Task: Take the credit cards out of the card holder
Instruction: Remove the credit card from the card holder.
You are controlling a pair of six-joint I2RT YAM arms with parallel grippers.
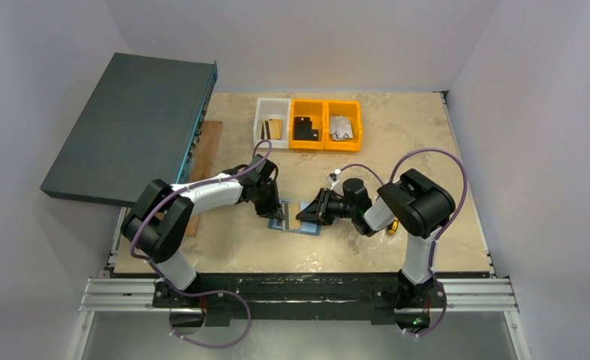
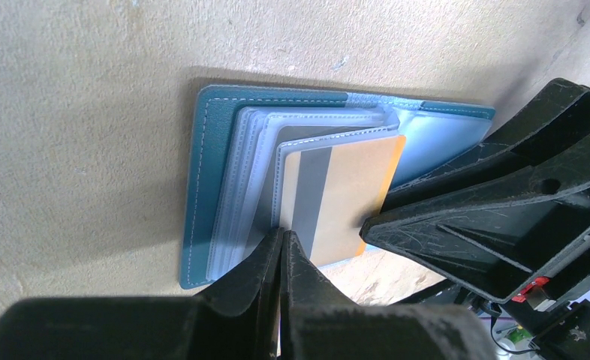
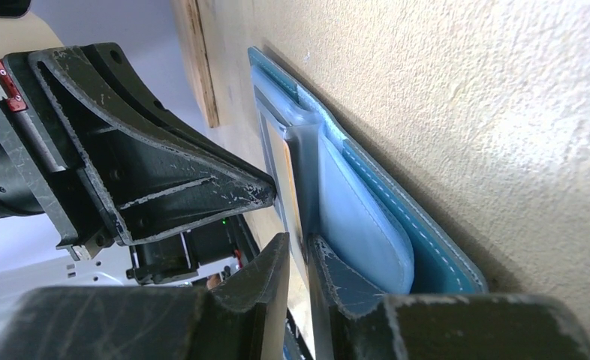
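Your left arm is stretched low from its base toward mid-table. The left gripper [image 2: 282, 251] comes down on the left part of the card holder [image 2: 202, 187]. Its fingers are pressed together, with no gap between them, and the tips sit on the edge of the clear sleeves.

Your right arm is folded, elbow raised at the right and forearm doubled back to the left. The right gripper [image 3: 299, 244] lies low over the table [image 2: 67, 112] and points at the left gripper, their tips close together. Its fingers stand a narrow slit apart on either side of the free edge of the gold-tan card [image 2: 348, 187]. You cannot tell from these views whether they pinch it.

The card holder lies open and flat on the table at mid-table, between the two grippers. In the top view its long axis runs left to right, slightly skewed. Teal cover down, pale sleeves up and fanned.

The gold-tan card sticks partway out of a sleeve, its exposed edge toward the right gripper. Its grey stripe runs parallel to the holder's stitched outer edge.

A wooden board [image 3: 198, 60] lies on the table beyond the holder in the right wrist view.
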